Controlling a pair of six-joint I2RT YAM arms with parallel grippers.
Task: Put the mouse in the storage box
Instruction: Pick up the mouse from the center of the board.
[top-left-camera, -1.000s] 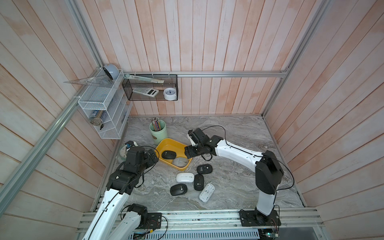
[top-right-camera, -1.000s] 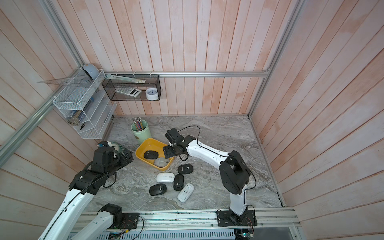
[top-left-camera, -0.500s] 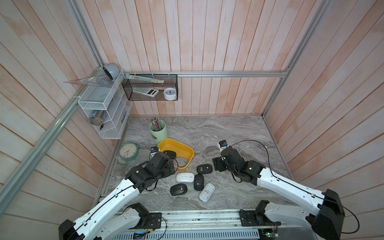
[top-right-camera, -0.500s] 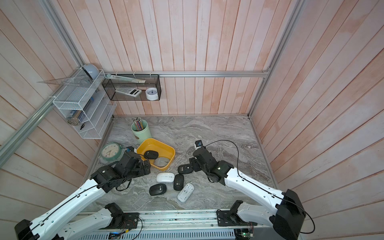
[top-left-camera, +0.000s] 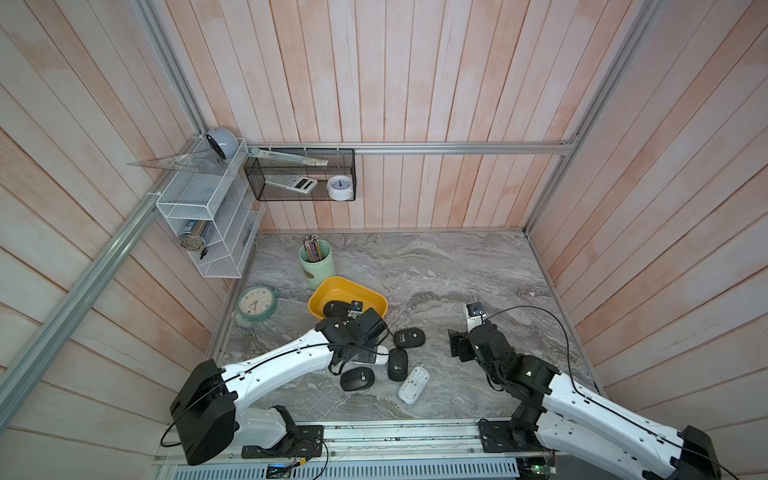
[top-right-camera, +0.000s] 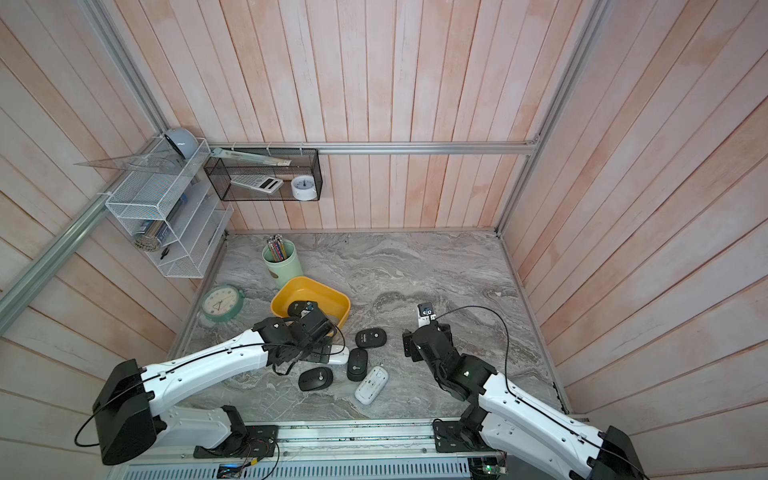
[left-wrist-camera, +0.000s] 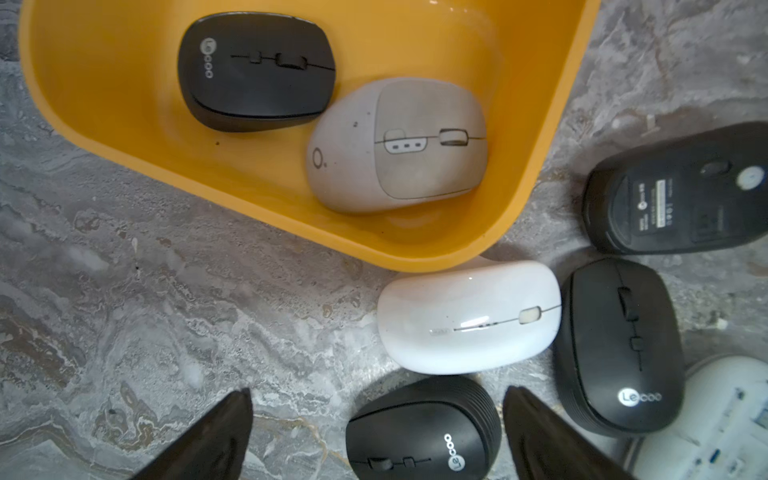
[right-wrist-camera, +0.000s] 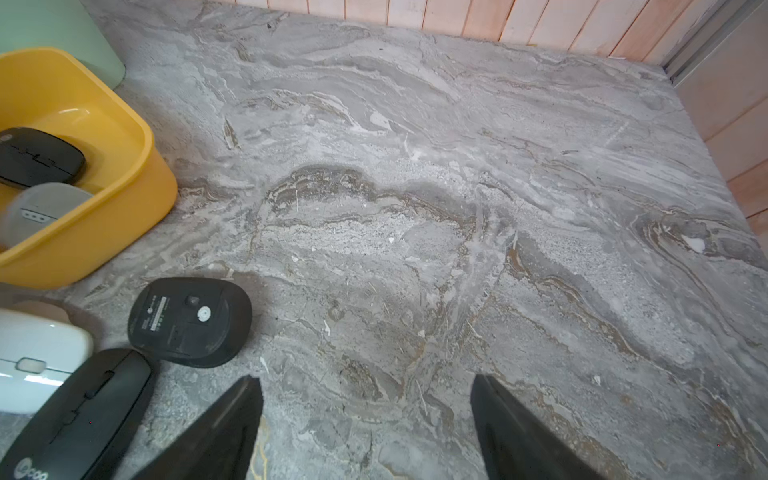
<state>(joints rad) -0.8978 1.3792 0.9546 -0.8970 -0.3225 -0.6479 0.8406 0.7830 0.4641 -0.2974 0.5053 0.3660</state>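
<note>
A robotics lab cell dressed as an office desk. Plank walls (top-left-camera: 415, 83) framed by aluminium rails (top-left-camera: 457, 148) box in a marble-look surface (top-left-camera: 436, 266). A left arm (top-left-camera: 282, 365) and right arm (top-left-camera: 582, 411) stand on a track (top-left-camera: 395, 434). Office clutter surrounds them: wire rack (top-left-camera: 199, 208), mesh basket (top-left-camera: 253, 183), calculator (top-left-camera: 291, 183), pencil cup (top-left-camera: 316, 268), clock (top-left-camera: 257, 302) and mice (top-left-camera: 409, 337).

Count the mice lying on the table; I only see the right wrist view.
Observer: Five. Two lie outside your view: a black mouse and a belly-up white mouse.
Operator: Report the left jaws.
Observer: Open, flanking that black mouse in the left wrist view; whether they touch it I cannot tell.
Operator: Check beside the box.
Observer: A green clock lies on the table there.
</note>
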